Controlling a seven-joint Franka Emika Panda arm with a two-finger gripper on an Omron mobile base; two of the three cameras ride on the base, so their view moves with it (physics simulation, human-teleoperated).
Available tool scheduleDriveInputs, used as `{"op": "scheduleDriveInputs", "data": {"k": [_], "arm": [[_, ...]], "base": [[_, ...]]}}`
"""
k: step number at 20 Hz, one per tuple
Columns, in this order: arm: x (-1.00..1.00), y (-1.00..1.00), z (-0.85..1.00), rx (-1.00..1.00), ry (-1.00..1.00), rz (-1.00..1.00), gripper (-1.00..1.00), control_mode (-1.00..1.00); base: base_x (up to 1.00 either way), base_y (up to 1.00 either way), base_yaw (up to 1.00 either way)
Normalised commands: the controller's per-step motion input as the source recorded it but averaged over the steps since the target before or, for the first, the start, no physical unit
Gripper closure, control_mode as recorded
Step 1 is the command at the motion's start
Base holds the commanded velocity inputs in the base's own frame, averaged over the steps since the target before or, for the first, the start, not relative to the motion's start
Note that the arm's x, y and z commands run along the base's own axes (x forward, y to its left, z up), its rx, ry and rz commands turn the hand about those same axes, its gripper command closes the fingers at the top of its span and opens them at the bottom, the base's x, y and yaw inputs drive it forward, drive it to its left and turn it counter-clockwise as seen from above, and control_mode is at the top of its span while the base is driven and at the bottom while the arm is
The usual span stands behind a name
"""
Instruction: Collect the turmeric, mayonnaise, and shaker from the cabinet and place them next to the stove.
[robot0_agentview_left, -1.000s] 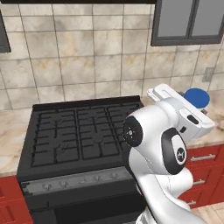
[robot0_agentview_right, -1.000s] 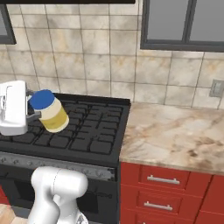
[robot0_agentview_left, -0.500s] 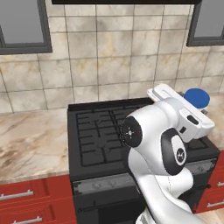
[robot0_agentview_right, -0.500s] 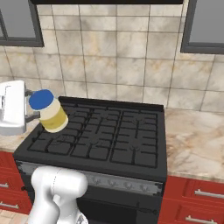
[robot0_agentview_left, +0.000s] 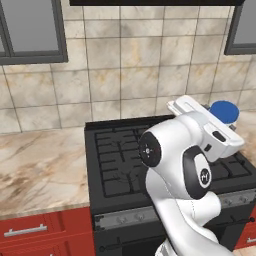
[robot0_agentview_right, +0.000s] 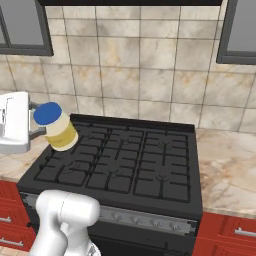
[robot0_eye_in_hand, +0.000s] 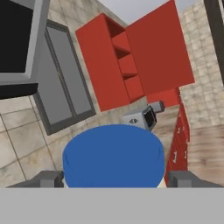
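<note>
- Bench (robot0_agentview_left: 35, 170), marbled beige, runs along the left of the left base view, with red drawers (robot0_agentview_left: 30, 232) and a metal handle beneath it.
- Tiled wall (robot0_agentview_left: 125, 65) stands behind, with a grey-framed window (robot0_agentview_left: 30, 30) at upper left.
- Stove (robot0_agentview_right: 125, 170), black with grates and a grey knob panel along its front, sits in the middle of both base views; more bench (robot0_agentview_right: 230, 165) lies to its right in the right base view.
- White arm (robot0_agentview_left: 185, 175) rises in front of the stove in the left base view and hides part of its right side.
- Pincer (robot0_agentview_right: 42, 125) is clamped on the mayonnaise (robot0_agentview_right: 56, 127), fingers set wide on either side of the jar just under its blue lid.
- Mayonnaise is held in the air, tilted, above the stove's left rear area as the right base view shows it; in the left base view its blue lid (robot0_agentview_left: 223, 111) peeks out past the hand at the right.
- Hand view: the blue lid (robot0_eye_in_hand: 113, 155) sits between the two grey fingertips (robot0_eye_in_hand: 46, 178); beyond it hangs the red cabinet (robot0_eye_in_hand: 131, 61) with open shelves, a grey toaster oven (robot0_eye_in_hand: 142, 118) below it on a bench.
</note>
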Motion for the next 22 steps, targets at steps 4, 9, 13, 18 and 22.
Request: {"op": "scheduleDriveInputs", "data": {"k": [4, 9, 13, 18, 22], "arm": [[-0.01, 0.07, -0.18, 0.02, 0.02, 0.00, 1.00, -1.00], [0.15, 0.79, -0.66, 0.12, 0.18, 0.02, 1.00, -1.00], [0.31, 1.00, -0.77, 0.07, 0.11, 0.17, 1.00, -1.00], [0.28, 1.00, -0.50, 0.00, 0.06, 0.26, 1.00, -1.00], [0.17, 0.92, -0.38, -0.07, 0.00, 0.35, 1.00, -1.00]], "base": [[0.00, 0.00, 0.00], [0.00, 0.00, 0.00], [0.00, 0.00, 0.00], [0.00, 0.00, 0.00], [0.00, 0.00, 0.00]]}}
